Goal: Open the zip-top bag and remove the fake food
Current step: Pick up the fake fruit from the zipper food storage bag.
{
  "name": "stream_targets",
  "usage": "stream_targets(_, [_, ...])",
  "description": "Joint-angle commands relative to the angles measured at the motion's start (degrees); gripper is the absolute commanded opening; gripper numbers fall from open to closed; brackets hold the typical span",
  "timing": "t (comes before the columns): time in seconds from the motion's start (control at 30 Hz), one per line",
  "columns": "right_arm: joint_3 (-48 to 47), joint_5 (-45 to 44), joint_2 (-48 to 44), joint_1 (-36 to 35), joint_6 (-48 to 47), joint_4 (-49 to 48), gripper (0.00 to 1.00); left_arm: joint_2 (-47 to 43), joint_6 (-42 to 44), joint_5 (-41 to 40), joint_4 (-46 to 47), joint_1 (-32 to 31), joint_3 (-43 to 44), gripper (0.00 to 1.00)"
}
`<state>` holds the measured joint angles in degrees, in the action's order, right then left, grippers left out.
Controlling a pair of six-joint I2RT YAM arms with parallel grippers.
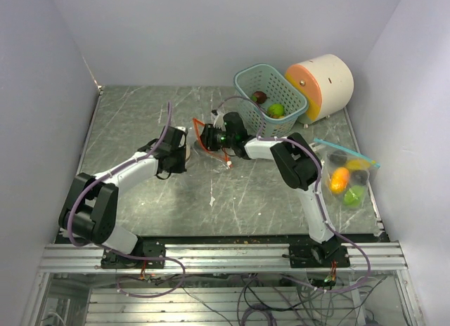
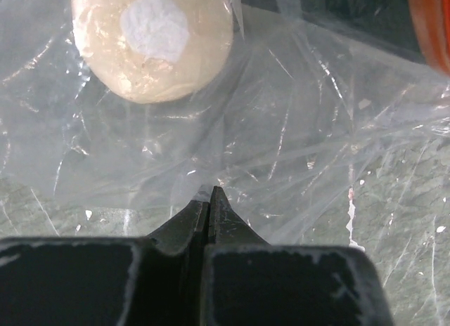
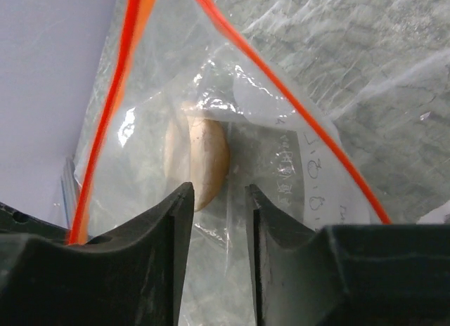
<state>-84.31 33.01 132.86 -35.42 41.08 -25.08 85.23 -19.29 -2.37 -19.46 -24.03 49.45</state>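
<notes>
A clear zip-top bag point(image 1: 211, 152) with an orange zip lies at the table's middle, its mouth open. Inside is one whitish-cream round piece of fake food point(image 2: 151, 41), also seen in the right wrist view point(image 3: 204, 164). My left gripper point(image 2: 211, 189) is shut on the bag's plastic edge, on the side away from the zip; from above it point(image 1: 184, 152) sits at the bag's left. My right gripper point(image 3: 219, 192) is open at the bag's mouth, between the two orange zip strips point(image 3: 112, 136), its jaws just short of the food piece. From above it point(image 1: 209, 138) covers the mouth.
A teal basket point(image 1: 247, 80) at the back holds a brown and a green toy fruit. A big cream cylinder with an orange face point(image 1: 320, 87) stands beside it. A second bag with a blue zip point(image 1: 349, 177) holding several toy foods lies at the right.
</notes>
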Motion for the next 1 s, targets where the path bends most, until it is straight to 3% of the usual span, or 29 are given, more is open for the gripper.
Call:
stream_targets(0.0, [0.8,-1.0,0.3,-0.4,1.0,-0.7,0.28,-3.6,1.2,1.0,-1.0,0.4,2.8,0.11])
stream_targets(0.1, [1.8,-1.4,0.3,-0.3,0.6,-0.1,0.19,-7.7,1.7,0.1,-2.6,0.4,4.5,0.27])
stream_targets(0.2, [2.4,-1.6,0.3,-0.3,1.1,-0.8,0.18,-9.7,1.6,-0.6,-5.0,0.5,7.3,0.44])
stream_targets(0.33, [2.3,-1.6,0.5,-0.3,1.3,-0.8,0.18,-9.8,-0.5,-0.3,-7.0,1.7,11.2,0.56])
stream_targets(0.47, [2.7,-1.7,0.2,-0.3,0.9,-0.4,0.17,-10.0,-3.0,0.7,-5.9,4.7,11.8,0.44])
stream_targets(0.67, [3.5,-2.1,0.1,-0.3,0.5,-0.2,0.17,-9.2,-3.4,3.7,-5.8,7.6,10.7,0.38])
stream_targets(0.8, [3.0,-1.6,0.2,-0.3,0.8,0.0,0.17,-7.1,-4.0,4.0,-2.8,7.9,8.6,0.23])
stream_targets(0.87, [2.7,-1.6,0.1,-0.3,0.8,0.1,0.17,-4.1,-3.8,3.9,-2.4,8.3,8.5,0.10])
stream_targets(0.97, [2.8,-1.5,0.0,-0.3,1.2,-0.3,0.17,0.3,-3.8,4.2,-0.5,9.1,8.3,0.07])
